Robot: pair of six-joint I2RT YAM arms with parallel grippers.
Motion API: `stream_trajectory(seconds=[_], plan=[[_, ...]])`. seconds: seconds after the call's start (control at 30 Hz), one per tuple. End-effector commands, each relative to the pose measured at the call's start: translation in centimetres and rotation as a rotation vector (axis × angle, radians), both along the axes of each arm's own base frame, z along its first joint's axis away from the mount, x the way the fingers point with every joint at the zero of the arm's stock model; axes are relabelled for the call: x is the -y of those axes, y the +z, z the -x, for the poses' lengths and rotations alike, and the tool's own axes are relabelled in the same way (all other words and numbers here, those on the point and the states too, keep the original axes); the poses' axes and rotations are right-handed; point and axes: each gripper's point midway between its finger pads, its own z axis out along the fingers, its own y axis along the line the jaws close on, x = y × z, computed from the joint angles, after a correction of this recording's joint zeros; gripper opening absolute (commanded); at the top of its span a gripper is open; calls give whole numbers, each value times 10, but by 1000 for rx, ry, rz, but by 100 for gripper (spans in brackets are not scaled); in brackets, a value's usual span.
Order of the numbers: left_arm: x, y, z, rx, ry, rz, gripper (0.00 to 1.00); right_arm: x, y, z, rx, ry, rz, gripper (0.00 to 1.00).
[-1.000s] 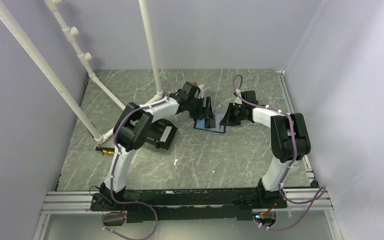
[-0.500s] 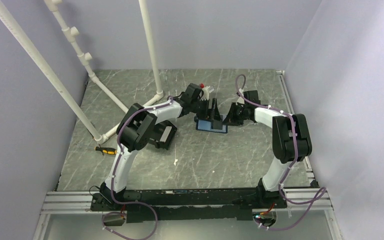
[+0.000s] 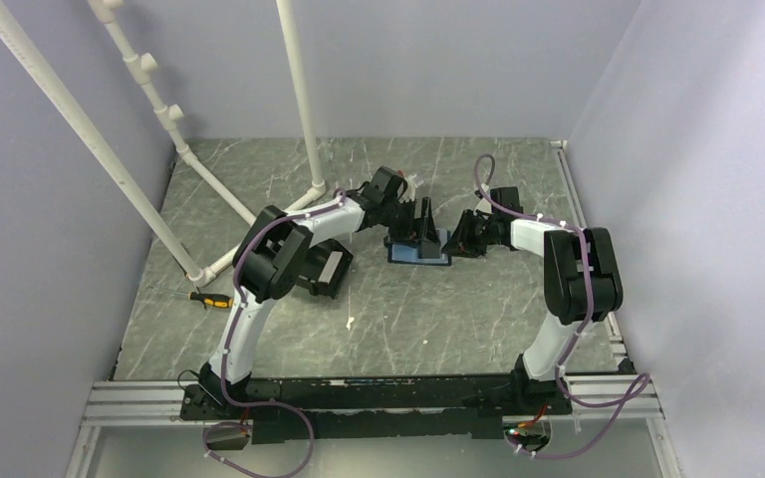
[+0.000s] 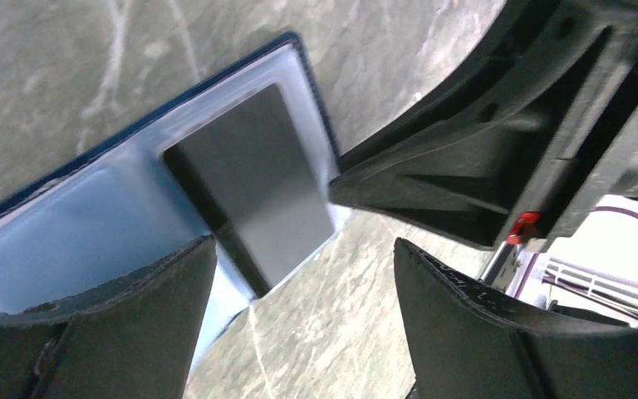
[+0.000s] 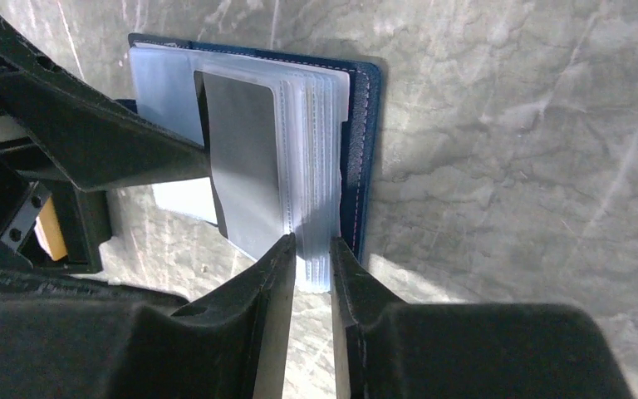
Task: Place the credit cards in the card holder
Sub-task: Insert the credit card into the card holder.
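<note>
- The card holder lies open and flat on the counter, midway between the two arms. Its navy cover faces down and its clear sleeves are stacked on top.
- I judge it light and floppy. The sleeves look like thin, slick film that will bend and slide, so the best hold is probably a pinch at their free edge, with the opposite page pressed down to keep a pocket mouth open.
- One credit card, grey-looking here, sits among the sleeves. I cannot tell how deep it is seated. It should be stiff, thin and smooth, so best pushed by a short edge, not bent.
- The right jaws are open to a narrow slit over the free edge of the sleeve stack, not gripping the card holder there.
- The left jaws are spread wide and carry nothing. One finger lies across the other page with its tip at the card's edge. Whether it presses down, I cannot tell.
- A second card is not clearly in view.
</note>
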Motion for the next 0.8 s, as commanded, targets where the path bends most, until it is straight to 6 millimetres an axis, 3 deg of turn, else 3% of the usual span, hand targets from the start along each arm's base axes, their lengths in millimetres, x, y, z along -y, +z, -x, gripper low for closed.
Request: stream_trajectory(seconds=[0.0,0.1,0.2,0.33,0.5,0.6,0.67,0.77], plan=[[37,25,12,18,-83,84,83,-17,11,-7,45,27,-84,23],[46,31,19,-10,-98,124,83,-14,16,-9,55,24,-74,23],[32,37,19,2,-82,80,84,-6,16,-11,57,9,-22,23],[-6,60,4,19,-58,32,86,7,16,-12,64,-11,65,24],[-45,96,21,10,-120,-1,86,21,27,-13,90,-27,150,28],[-73,131,31,59,-116,11,86,28,38,-11,115,-41,197,33],[-98,151,40,102,-108,-3,87,25,48,-6,139,-28,203,37],[-142,165,55,164,-98,-87,89,2,62,5,178,36,187,45]])
